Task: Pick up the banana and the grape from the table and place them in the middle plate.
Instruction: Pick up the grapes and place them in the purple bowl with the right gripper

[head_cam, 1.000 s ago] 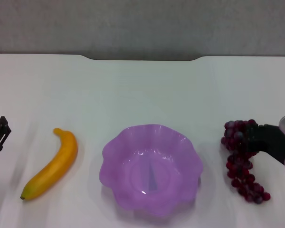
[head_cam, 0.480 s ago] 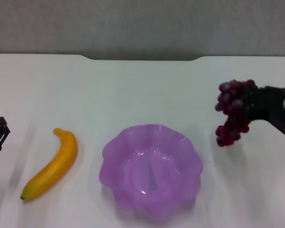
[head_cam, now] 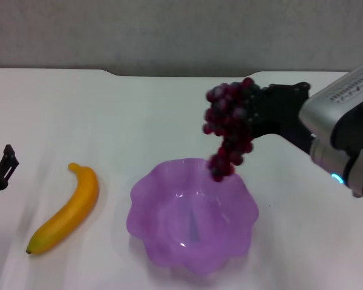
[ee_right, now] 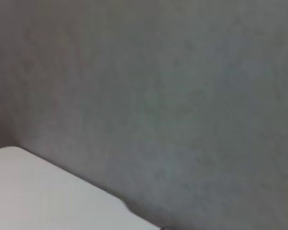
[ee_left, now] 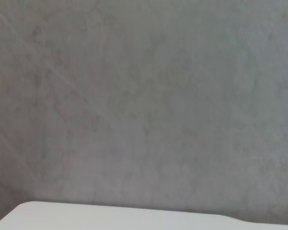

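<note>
Right gripper [head_cam: 254, 115], upper right of frame: jaws closed on the grape [head_cam: 228, 127], hanging above the plate's [head_cam: 145, 208] far rim. Carry it over the centre, lower, then release. Banana [head_cam: 66, 209]: lower left, on worktop. Left gripper [head_cam: 1, 172]: left edge, jaws unreadable.

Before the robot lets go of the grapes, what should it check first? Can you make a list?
1. Right gripper shut on the grape: ok.
2. Grape lifted off the table: ok.
3. Bunch over the middle plate: its low end hangs at the far rim, not the centre; not ok.
4. Plate free of other things: ok.
5. Banana out of the way, left of the plate: ok.
6. Left gripper away at the table's left edge: ok.
</note>
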### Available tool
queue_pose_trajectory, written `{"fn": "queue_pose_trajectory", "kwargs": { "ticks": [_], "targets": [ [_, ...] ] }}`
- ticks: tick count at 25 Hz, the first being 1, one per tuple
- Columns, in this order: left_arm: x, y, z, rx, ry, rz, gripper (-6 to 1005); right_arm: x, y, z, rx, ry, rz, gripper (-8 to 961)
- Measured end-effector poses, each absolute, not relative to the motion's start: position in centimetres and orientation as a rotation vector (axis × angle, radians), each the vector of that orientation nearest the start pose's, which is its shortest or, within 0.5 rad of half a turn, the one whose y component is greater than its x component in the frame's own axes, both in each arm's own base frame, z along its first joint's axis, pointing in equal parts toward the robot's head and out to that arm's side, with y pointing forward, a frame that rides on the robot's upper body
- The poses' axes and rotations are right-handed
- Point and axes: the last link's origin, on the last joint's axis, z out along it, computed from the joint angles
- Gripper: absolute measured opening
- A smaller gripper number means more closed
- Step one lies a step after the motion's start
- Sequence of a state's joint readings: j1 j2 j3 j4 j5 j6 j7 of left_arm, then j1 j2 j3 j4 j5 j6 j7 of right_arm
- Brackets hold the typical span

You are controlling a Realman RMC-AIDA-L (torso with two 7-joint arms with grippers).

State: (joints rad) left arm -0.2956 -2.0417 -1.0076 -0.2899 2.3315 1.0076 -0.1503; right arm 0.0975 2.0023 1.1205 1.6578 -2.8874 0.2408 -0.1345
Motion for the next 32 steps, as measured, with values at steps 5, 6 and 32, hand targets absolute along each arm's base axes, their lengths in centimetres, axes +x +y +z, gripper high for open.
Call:
{"fn": "queue_pose_trajectory", "kwargs": {
  "ticks": [5, 6, 32],
  "targets": [
    [-37.2, 30.8, -0.1, -1.461, -0.744, -0.606, 892, 12.5, 31.7, -3.2, -2.16, 0.356, 0.444, 40],
    [-37.2, 30.8, -0.1, -1.46, -0.744, -0.606, 891, 12.5, 31.5, -3.7, -2.174, 0.357, 0.442, 40],
    [-37.2, 30.8, 0.1, -1.449, -0.747, -0.607, 893, 15.8, 30.1, -8.3, -2.294, 0.422, 0.31, 142]
  ]
}}
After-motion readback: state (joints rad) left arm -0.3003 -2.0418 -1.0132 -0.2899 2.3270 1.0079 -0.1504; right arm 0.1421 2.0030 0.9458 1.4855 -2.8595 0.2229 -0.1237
